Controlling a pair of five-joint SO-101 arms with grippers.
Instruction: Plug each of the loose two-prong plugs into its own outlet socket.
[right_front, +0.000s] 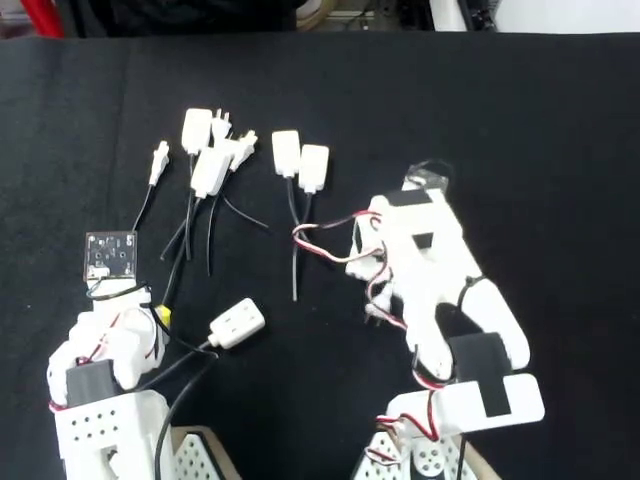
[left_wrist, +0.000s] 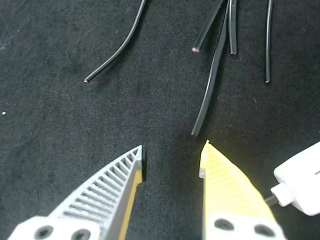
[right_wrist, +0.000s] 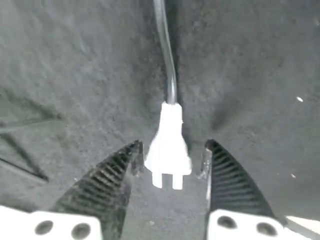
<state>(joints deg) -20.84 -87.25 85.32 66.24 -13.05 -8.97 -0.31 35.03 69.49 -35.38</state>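
A white two-prong plug (right_wrist: 169, 147) lies on the black cloth with its prongs toward the camera and its cable running away. My right gripper (right_wrist: 171, 150) is open, one dark finger on each side of the plug with small gaps. In the high view the right arm (right_front: 420, 250) is folded over that spot. My left gripper (left_wrist: 172, 155) stands open over bare cloth, one finger grey and one yellow (right_front: 160, 316), nothing between them. A white outlet socket (right_front: 237, 323) on a black cord lies just beside the yellow finger, and its corner (left_wrist: 300, 185) shows in the left wrist view.
Several white outlet blocks (right_front: 285, 152) and small loose plugs (right_front: 158, 160) with short black cables lie in a cluster at the back left. Cut cable ends (left_wrist: 195, 49) lie ahead of the left gripper. The black cloth (right_front: 560, 150) covers the table.
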